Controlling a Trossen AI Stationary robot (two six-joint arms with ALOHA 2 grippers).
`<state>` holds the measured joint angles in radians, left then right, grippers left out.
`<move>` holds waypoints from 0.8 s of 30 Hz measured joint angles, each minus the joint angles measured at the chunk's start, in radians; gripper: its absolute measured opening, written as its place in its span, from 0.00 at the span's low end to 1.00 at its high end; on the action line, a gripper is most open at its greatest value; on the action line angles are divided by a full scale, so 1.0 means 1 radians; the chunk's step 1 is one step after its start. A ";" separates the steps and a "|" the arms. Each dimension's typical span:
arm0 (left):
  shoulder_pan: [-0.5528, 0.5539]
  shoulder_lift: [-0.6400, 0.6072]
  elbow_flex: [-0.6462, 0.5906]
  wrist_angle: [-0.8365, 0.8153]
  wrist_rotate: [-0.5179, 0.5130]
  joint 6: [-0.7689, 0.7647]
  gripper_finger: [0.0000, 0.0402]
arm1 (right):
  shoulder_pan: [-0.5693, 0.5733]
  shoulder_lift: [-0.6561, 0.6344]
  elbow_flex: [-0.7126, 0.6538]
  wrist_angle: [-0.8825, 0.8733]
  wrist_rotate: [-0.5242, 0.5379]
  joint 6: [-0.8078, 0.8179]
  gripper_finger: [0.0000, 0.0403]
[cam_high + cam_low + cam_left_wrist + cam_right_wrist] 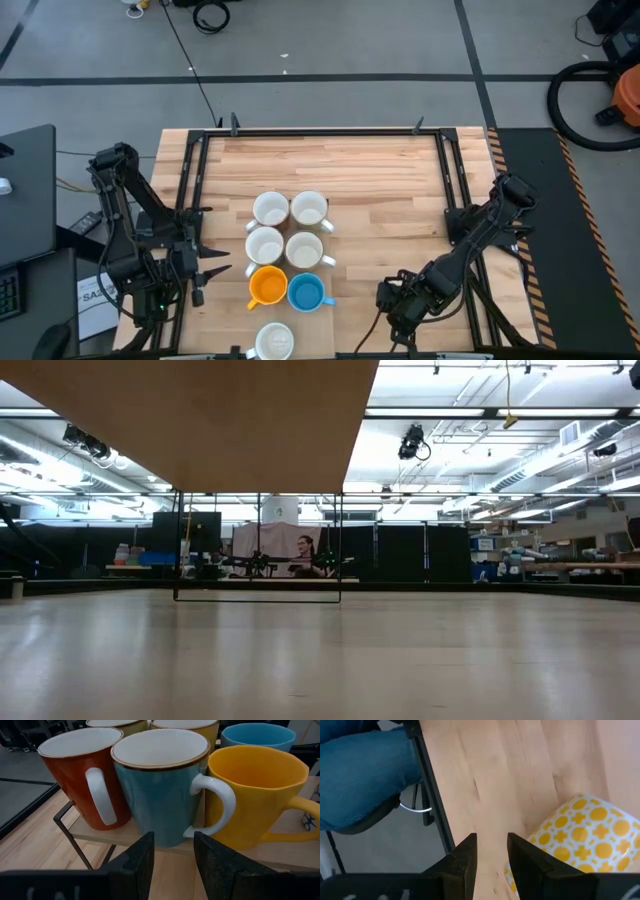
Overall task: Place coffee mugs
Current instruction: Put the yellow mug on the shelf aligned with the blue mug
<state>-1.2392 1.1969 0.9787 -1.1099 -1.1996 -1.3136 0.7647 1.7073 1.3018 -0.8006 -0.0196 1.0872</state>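
Eight coffee mugs (288,252) on table (380,190)

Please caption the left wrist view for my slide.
Left gripper, jaws open, faces a teal mug between a red mug and a yellow mug.

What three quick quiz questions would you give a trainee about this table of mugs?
1. True or false: the orange mug stands right beside the bright blue mug.
2. How many coffee mugs show in the high view?
3. Which mug lies just past the right gripper in its wrist view? A: black mug. B: yellow patterned mug. C: green mug.
Key: 1 true; 2 seven; 3 B.
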 joint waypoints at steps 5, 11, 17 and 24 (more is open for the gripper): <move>0.000 0.000 0.000 0.001 0.000 0.000 0.36 | -0.003 0.000 0.000 0.004 0.000 -0.002 0.28; 0.000 0.000 0.000 0.006 0.000 0.000 0.36 | -0.003 0.000 0.000 0.004 0.000 0.006 0.28; 0.000 0.000 0.000 0.007 0.000 0.000 0.36 | -0.003 0.000 0.000 -0.009 -0.006 0.009 0.30; 0.000 0.000 0.000 0.007 0.000 0.000 0.36 | -0.003 0.000 0.000 -0.023 -0.007 0.012 0.40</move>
<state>-1.2392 1.1969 0.9787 -1.1030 -1.1995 -1.3136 0.7620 1.7073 1.3018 -0.8233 -0.0269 1.0996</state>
